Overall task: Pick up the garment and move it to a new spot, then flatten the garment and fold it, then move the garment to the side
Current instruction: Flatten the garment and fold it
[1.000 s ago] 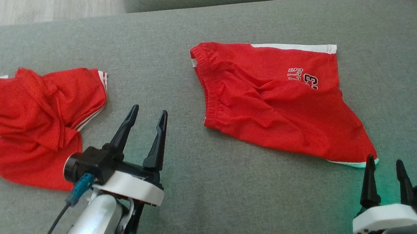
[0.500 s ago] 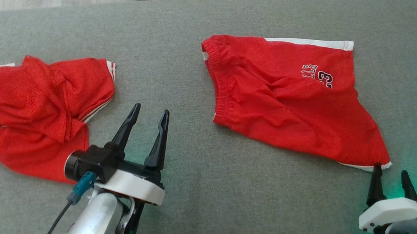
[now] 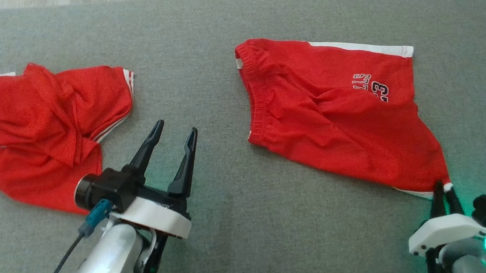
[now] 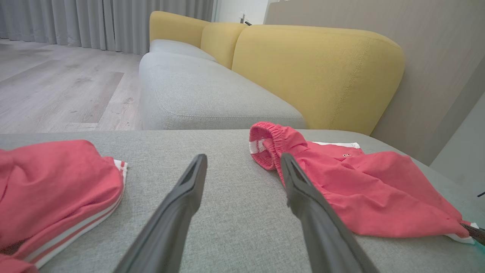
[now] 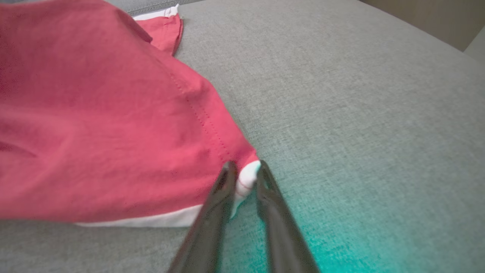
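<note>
Right wrist view: right hand [image 5: 245,167] clamps a corner of red shorts [image 5: 94,113]; left hand [image 3: 176,126] spread apart.

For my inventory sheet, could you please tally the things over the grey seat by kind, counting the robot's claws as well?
Red garments: 2, the lettered shorts and the crumpled garment.
Claws: 2, the left claw open and empty, the right claw pinching the white-trimmed corner of the shorts.
Total: 4.
</note>
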`<state>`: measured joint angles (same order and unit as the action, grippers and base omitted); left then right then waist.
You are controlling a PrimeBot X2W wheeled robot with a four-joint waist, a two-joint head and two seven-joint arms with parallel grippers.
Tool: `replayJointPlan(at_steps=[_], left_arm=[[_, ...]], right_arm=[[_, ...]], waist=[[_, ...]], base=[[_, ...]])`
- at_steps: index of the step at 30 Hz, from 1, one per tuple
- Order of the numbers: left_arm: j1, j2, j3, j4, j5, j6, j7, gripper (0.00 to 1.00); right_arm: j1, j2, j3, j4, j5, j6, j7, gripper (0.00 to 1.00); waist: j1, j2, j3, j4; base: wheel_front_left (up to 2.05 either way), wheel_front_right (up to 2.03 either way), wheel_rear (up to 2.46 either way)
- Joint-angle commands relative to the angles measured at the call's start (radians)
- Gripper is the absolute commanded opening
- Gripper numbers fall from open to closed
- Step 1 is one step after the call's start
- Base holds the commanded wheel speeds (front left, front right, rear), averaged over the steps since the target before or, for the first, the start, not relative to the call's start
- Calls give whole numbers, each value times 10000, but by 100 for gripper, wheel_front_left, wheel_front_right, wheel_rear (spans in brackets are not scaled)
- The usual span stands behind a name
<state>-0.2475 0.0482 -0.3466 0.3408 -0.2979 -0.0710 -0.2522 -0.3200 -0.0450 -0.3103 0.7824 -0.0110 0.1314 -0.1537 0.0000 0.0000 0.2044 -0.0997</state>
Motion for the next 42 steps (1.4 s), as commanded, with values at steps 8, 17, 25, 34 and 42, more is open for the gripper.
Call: replayJointPlan(at_steps=[8,17,25,34,42], left_arm=[[-553,20,-54,-5,211,-295,-95,100],[-1881,426,-2795,1802,128,-591,481,100],[-3303,629,-3317,3541,392,-590,447,100],[-4284,503,-4129,4529,571,-594,85,100],[-4634,503,-4822,4299,439,-595,-86,100]], right_arm=[[-310,-53,126,-282,39,-7,-400,0],[-507,-53,624,-433,385,-7,-297,0],[-731,-53,1152,-545,688,-7,-271,0],[-941,-53,1470,-672,920,-7,-243,0],[-1015,-53,1534,-645,983,-7,-245,0]], waist=[[0,0,-37,-272],[0,0,279,-679],[0,0,693,-1096],[0,0,1049,-1295],[0,0,1150,-1325]], base=[[0,0,0],[0,0,0],[0,0,0],[0,0,0],[0,0,0]])
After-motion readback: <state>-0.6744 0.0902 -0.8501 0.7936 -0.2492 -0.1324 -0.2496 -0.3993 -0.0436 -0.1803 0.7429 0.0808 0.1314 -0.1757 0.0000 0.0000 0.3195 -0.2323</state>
